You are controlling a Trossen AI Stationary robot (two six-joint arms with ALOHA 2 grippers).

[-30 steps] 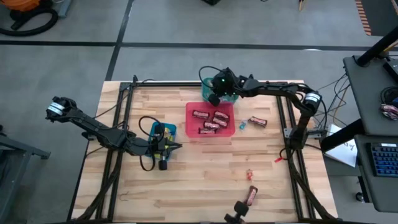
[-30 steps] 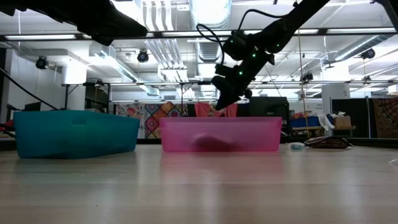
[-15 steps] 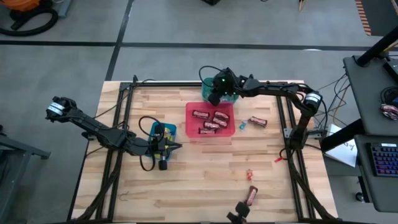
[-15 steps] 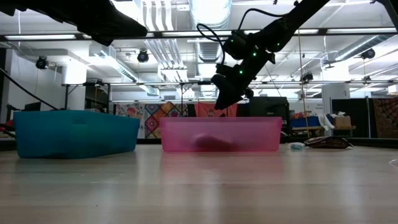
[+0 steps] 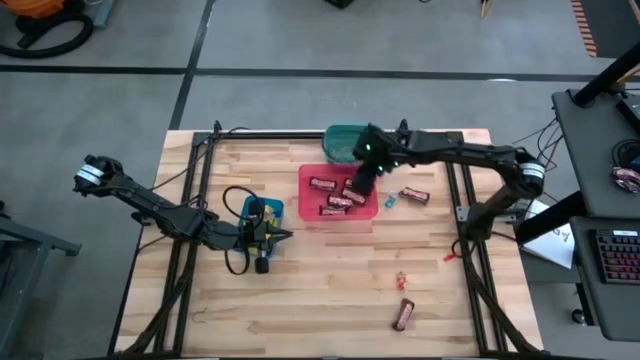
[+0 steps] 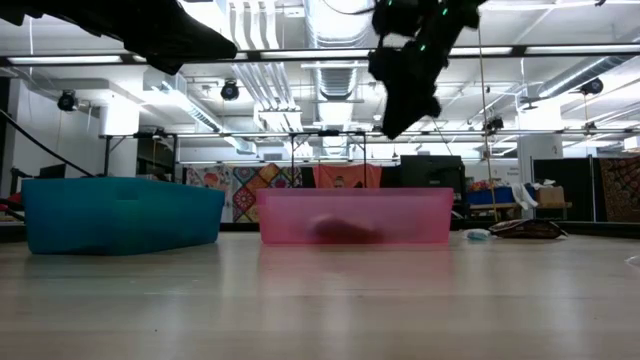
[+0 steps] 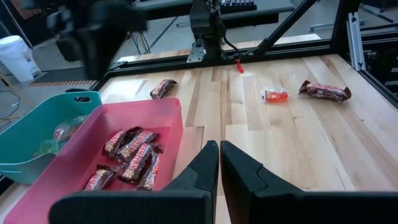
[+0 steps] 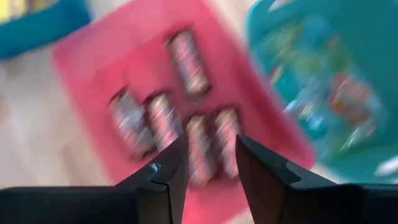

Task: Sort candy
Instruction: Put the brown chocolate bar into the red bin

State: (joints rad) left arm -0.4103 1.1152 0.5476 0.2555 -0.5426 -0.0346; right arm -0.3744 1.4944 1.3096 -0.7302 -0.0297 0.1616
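The right gripper (image 5: 361, 187), jaws parted and empty, hangs above the red bin (image 5: 308, 208) holding 5 bars (image 5: 336, 204), likely bound for loose candy (image 5: 415, 195) toward the bench's right edge, while the left gripper (image 5: 268, 238) waits clenched.

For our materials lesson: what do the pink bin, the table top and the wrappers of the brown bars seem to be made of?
Pink bin: probably plastic, since it looks translucent in the low view, smooth and moulded.
Table top: wood, pale planks with visible grain and seams, seemingly with a slight sheen.
Brown bars: likely thin foil or plastic film, as the wrappers look glossy, crinkled and printed.
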